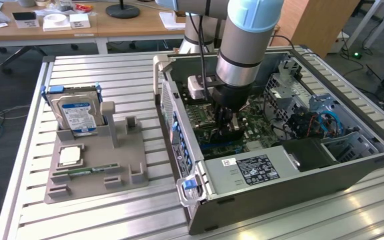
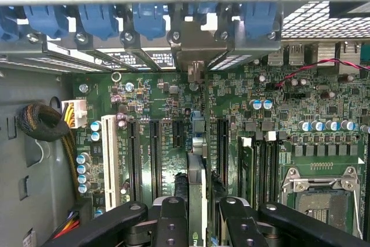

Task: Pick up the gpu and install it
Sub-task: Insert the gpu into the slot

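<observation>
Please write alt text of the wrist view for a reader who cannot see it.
The hand holds the gpu edge-on between its black fingers, down over a slot on the green motherboard inside the open case. Blue latches line the case's rear edge.

The computer case (image 1: 292,185) is matt grey sheet metal, and the ribbed table (image 1: 98,220) under it is brushed, faintly shiny aluminium. The motherboard (image 2: 289,108) is glossy green. The holder tray (image 1: 95,172) looks like dull grey plastic, perhaps printed. The gripper (image 2: 196,215) fingers (image 2: 170,221) are matt black.
</observation>
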Motion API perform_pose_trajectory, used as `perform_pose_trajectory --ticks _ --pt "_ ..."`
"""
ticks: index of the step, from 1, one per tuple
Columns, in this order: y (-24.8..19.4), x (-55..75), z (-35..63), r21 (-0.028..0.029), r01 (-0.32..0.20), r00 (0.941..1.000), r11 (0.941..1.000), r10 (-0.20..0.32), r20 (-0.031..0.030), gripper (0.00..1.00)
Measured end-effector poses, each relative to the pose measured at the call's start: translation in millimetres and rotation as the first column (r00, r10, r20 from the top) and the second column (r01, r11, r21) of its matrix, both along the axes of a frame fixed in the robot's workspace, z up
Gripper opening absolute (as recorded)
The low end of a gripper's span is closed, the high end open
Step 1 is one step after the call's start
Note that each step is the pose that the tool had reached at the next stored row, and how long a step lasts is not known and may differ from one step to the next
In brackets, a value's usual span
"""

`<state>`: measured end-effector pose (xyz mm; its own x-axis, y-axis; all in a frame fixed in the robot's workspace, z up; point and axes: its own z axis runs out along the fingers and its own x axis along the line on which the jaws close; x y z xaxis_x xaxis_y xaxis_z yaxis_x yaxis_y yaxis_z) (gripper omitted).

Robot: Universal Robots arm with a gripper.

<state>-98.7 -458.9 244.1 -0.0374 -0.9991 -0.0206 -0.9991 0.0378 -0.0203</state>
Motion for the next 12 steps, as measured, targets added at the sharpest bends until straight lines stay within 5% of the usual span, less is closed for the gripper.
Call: perform_pose_trajectory --ticks 12 --pt "0.8 -1.9 -1.5 -0.0038 0.0 1.0 1.0 0.0 -0.0002 0.26"
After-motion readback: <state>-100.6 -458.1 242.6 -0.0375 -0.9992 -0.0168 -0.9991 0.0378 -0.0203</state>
